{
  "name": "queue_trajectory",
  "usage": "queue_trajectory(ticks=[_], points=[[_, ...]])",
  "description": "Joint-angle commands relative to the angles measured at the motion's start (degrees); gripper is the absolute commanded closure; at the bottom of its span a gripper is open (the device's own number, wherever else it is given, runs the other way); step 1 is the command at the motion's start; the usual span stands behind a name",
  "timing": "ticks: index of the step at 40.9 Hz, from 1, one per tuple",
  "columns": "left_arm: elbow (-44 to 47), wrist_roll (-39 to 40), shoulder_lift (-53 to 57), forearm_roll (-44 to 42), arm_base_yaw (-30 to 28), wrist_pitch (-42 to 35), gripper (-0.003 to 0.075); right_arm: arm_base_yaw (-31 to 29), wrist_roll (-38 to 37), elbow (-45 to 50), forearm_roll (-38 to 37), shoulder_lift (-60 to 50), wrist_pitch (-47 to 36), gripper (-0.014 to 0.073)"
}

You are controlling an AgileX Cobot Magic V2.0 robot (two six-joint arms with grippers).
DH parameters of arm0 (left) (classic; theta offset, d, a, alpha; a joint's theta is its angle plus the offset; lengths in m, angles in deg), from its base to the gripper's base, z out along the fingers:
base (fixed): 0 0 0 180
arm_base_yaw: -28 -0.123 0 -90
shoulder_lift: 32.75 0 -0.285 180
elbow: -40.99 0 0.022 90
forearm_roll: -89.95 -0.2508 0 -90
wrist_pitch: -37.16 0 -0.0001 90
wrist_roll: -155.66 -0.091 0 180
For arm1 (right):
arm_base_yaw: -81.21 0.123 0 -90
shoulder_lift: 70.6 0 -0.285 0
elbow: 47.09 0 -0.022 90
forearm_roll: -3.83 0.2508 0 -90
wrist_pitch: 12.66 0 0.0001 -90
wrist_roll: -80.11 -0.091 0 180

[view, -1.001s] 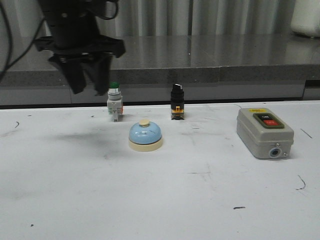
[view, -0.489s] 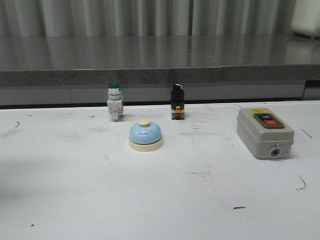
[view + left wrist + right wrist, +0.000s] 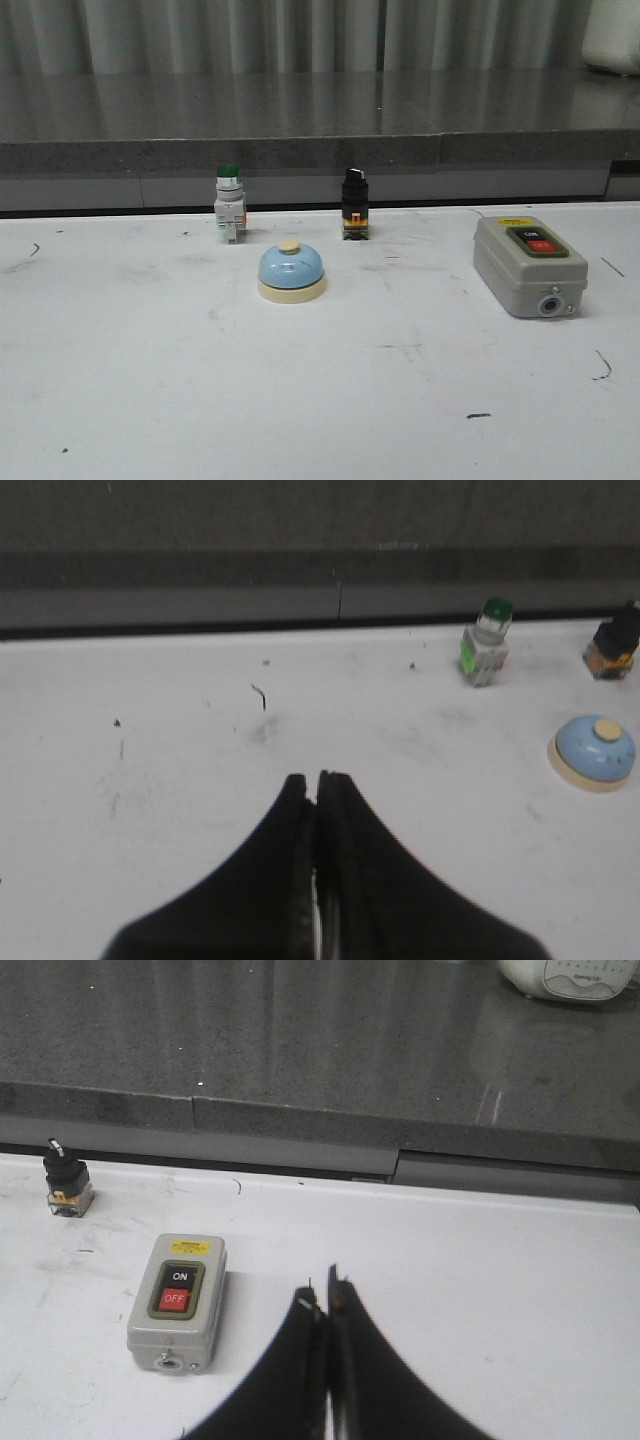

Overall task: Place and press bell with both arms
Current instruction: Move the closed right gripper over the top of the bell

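The light-blue dome bell [image 3: 291,273] with cream base and cream top button sits upright on the white table, a little left of centre. It also shows in the left wrist view [image 3: 592,753]. Neither arm shows in the front view. My left gripper [image 3: 314,778] is shut and empty, over bare table well to the left of the bell. My right gripper [image 3: 323,1295] is shut and empty, over bare table to the right of the grey switch box. The bell is out of the right wrist view.
A grey switch box [image 3: 528,265] with ON and red OFF buttons lies at the right [image 3: 177,1303]. A green-capped push button [image 3: 229,203] and a black selector switch [image 3: 354,204] stand behind the bell. A dark raised ledge [image 3: 320,150] runs along the table's back.
The left arm, which hung above the green-capped button one second ago, has left the front view. The bell and the other things have not moved.
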Motion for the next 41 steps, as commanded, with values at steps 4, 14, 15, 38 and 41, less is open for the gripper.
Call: queue_trajectory(ticks=[4,14,15,38,41], points=[[4.02,0.79,11.39,0.62,-0.15,-7.99,0.074,-0.18,0.33,-1.94,0.05,1.7,-4.07,0.0655],[6.07,0.79,17.26,0.62,-0.15,-7.9,0.074,0.25,0.33,-5.04,6.17,12.98,-4.53,0.0655],[6.07,0.79,17.26,0.62,-0.15,-7.9,0.074,0.55,0.33,-5.96,6.65,15.11,-4.73,0.0655],[6.07,0.79,17.26,0.62,-0.15,-7.9,0.074,24.38,0.33,-30.44,10.33,59.04,-8.58,0.0655],[6.07,0.79,17.26,0.62,-0.15,-7.9,0.074,26.86,0.33,-34.57,10.33,63.69,-8.45,0.0655]])
